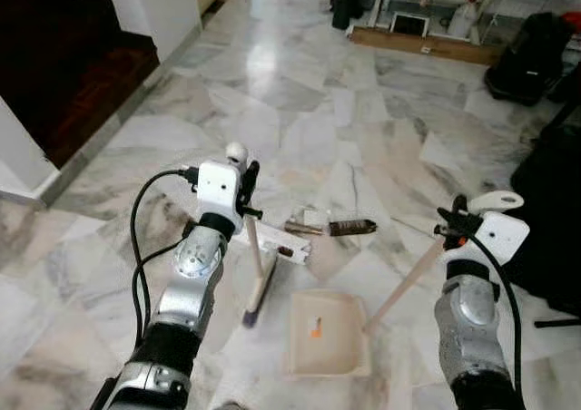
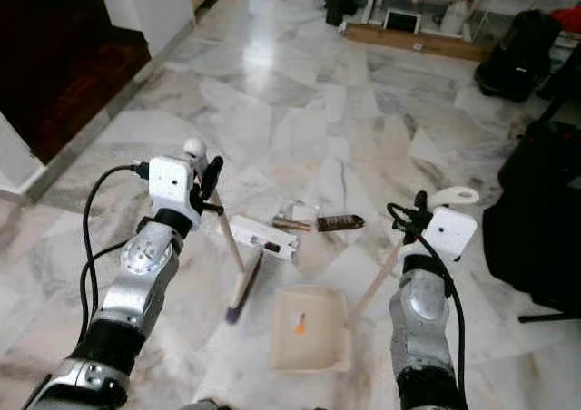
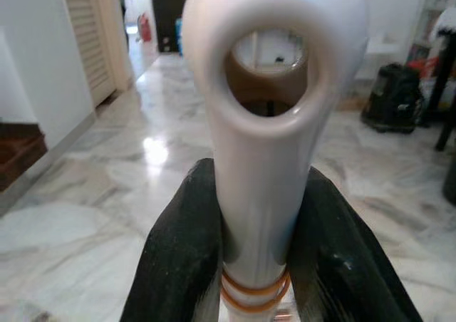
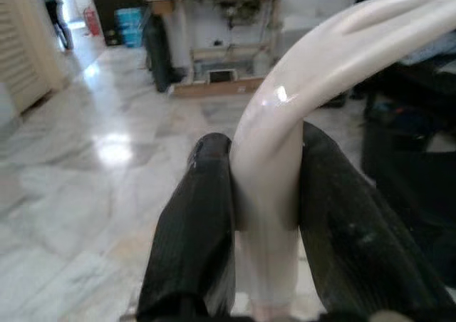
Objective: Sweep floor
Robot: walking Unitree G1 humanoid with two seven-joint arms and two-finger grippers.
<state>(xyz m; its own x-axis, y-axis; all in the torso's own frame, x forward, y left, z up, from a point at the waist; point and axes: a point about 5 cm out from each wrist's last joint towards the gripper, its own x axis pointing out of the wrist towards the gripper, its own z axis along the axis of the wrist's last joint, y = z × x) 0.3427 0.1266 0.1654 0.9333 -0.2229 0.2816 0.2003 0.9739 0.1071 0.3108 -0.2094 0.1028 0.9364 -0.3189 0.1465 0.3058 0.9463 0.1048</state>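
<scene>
My left gripper (image 1: 247, 189) is shut on the white top of a broom (image 1: 257, 283). Its wooden stick slants down to a brush head with purple bristles resting on the marble floor. In the left wrist view the black fingers (image 3: 178, 258) clamp the broom's looped white end (image 3: 274, 122). My right gripper (image 1: 451, 220) is shut on the curved white grip of a cream dustpan (image 1: 327, 337). The pan lies flat on the floor between my arms with a small orange scrap (image 1: 315, 328) inside. Litter lies just beyond: a white packet (image 1: 277, 242) and a brown wrapper (image 1: 352, 226).
Dark wooden steps rise at far left behind a white wall corner. Black bags (image 1: 531, 56) and a dark bulky object (image 1: 556, 210) stand on the right. Shelving (image 1: 436, 6) and a wooden board (image 1: 427, 45) line the back.
</scene>
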